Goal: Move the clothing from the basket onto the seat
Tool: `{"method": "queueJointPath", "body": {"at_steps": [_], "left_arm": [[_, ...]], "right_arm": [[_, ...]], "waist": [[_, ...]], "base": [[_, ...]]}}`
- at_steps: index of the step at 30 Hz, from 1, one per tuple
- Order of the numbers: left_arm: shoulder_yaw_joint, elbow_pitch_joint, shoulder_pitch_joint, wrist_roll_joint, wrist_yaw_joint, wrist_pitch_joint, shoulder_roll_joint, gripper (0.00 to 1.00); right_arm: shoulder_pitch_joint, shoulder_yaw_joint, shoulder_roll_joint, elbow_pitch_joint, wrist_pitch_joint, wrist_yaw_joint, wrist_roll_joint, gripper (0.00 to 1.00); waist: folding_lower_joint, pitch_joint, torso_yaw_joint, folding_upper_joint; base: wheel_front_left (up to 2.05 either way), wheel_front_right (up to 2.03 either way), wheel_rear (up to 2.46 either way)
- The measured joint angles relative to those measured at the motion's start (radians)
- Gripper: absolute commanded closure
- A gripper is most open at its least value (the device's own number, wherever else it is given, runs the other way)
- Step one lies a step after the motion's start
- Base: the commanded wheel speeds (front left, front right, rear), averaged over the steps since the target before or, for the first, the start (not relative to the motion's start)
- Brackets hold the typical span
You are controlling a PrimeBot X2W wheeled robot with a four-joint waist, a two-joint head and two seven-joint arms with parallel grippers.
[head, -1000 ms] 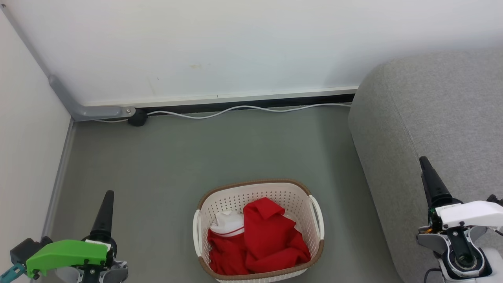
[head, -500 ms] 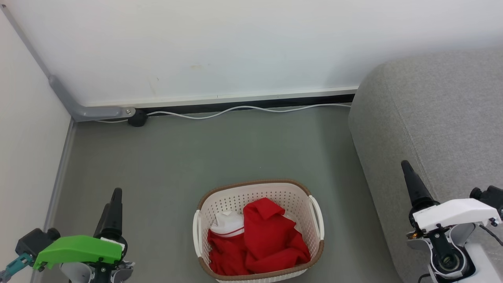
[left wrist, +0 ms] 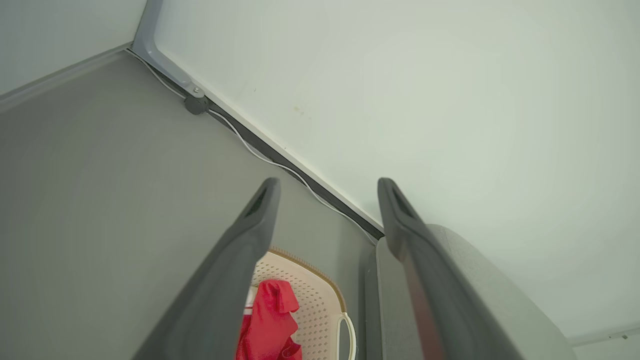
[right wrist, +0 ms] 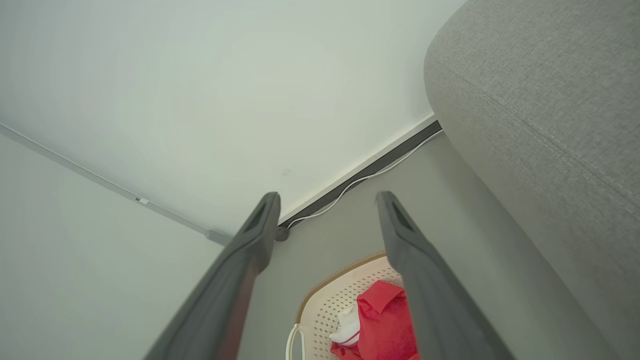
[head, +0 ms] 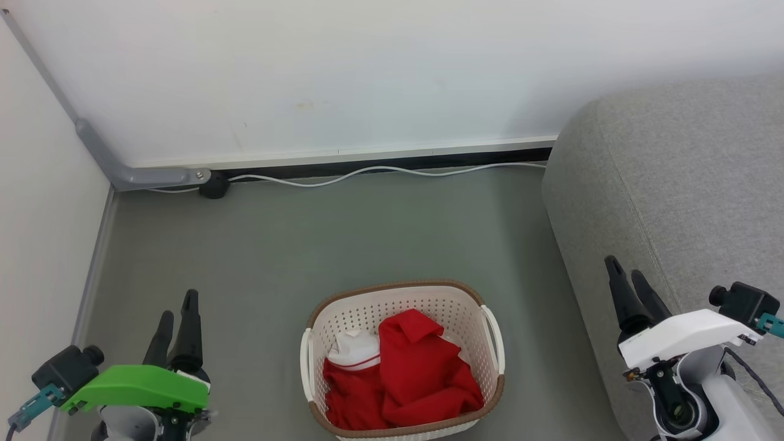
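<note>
- The basket [head: 398, 308] sits on the grey-green floor [head: 294, 245], low in the middle of the head view, and its brown rim runs all the way round.
- The clothing [head: 422, 373] is all inside the basket. It's a bunched-up red pile that fills the near half, with a white collar bit [head: 355, 349] poking up on the left side. Nothing hangs over the rim.
- The seat [head: 674, 184] is the big light grey cushion off to the right. It's near the basket, with a strip of floor between them, and there's nothing red on the part I can see.
- The left end effector [head: 177, 306] is at the lower left under a green cover [head: 135, 386], well apart from the basket. Its fingers are spread with nothing between them. In the left wrist view you see the floor, the wall and the basket through the gap.
- The right end effector [head: 623, 268] is at the lower right under a white cover [head: 680, 334], in front of the seat's near edge. Its fingers are spread too and hold nothing, and it's clear of the basket.
- At the back, a white cable [head: 367, 171] runs along the foot of the pale wall [head: 367, 73].
</note>
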Motion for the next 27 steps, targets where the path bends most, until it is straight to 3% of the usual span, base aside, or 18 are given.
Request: {"method": "queueJointPath", "body": {"at_steps": [27], "left_arm": [[-0.035,-0.027,0.029,0.364,0.001,-0.089,-0.002,0.00]], "right_arm": [[-0.021,0.140,-0.052,0.003,-0.093,-0.034,-0.348,0.00]], "waist": [[0.0000,-0.005,-0.001,0.0000]], "base": [[0.00,0.00,0.00]]}}
